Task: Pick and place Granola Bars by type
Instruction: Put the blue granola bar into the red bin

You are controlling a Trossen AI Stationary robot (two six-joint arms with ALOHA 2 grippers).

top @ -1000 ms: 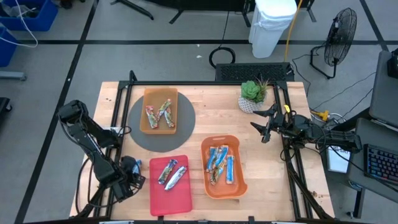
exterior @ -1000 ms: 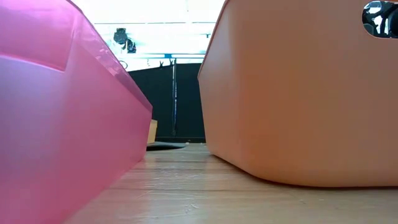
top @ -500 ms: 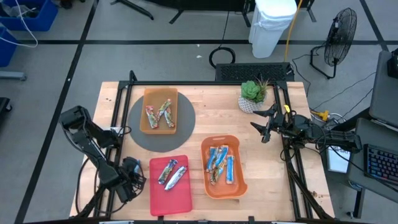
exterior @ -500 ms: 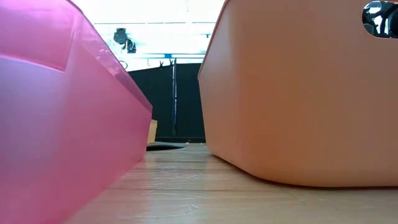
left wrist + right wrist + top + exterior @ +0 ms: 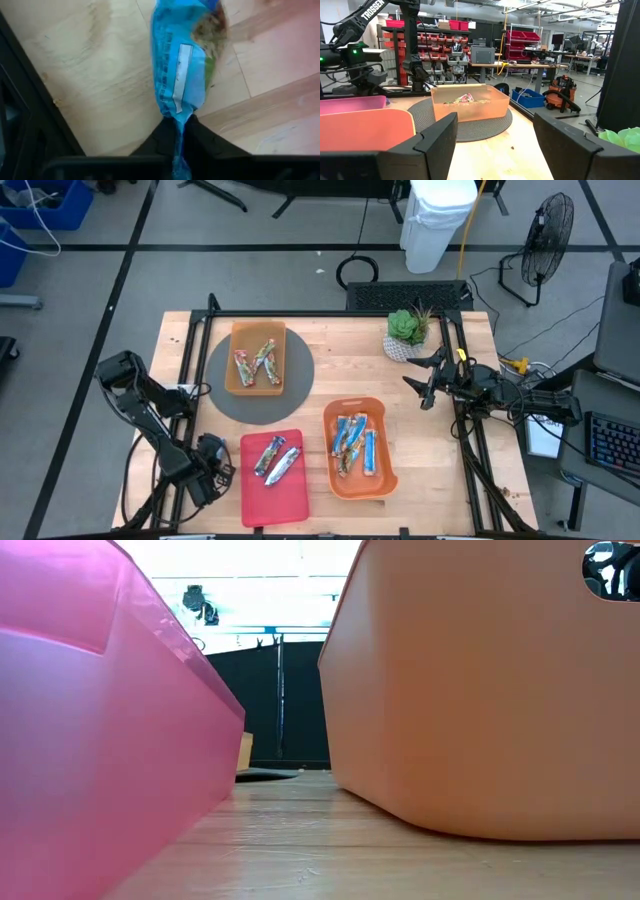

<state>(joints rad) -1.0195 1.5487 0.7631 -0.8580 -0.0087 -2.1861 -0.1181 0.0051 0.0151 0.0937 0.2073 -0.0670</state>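
Note:
My left gripper [image 5: 208,452] is at the table's near left, just left of the red tray [image 5: 290,500], shut on a blue granola bar [image 5: 185,65]. The red tray holds two silvery bars [image 5: 276,460]. An orange tray [image 5: 385,480] in the near middle holds several blue bars [image 5: 352,442]. A second orange tray [image 5: 235,385], on a grey round mat [image 5: 300,395] farther back, holds red-brown bars [image 5: 257,363]. My right gripper [image 5: 424,384] waits open at the table's right side, clear of all of them. My left gripper pinches the blue bar's crimped wrapper end [image 5: 178,120] between its two fingertips [image 5: 161,134]. The fingers lie along the bar, which reaches away from them over the wooden table top. Whether the bar rests on the table or hangs clear does not show.
A small potted plant [image 5: 408,332] stands at the far right of the table. Black frame rails [image 5: 190,395] run along the left and right sides. In the low view the red tray's wall [image 5: 100,740] and the orange tray's wall [image 5: 480,690] fill the sides.
My left arm has shifted slightly, its elbow sinking a little toward the near edge, while its gripper has stayed beside the red tray. The bars in the trays have kept their places.

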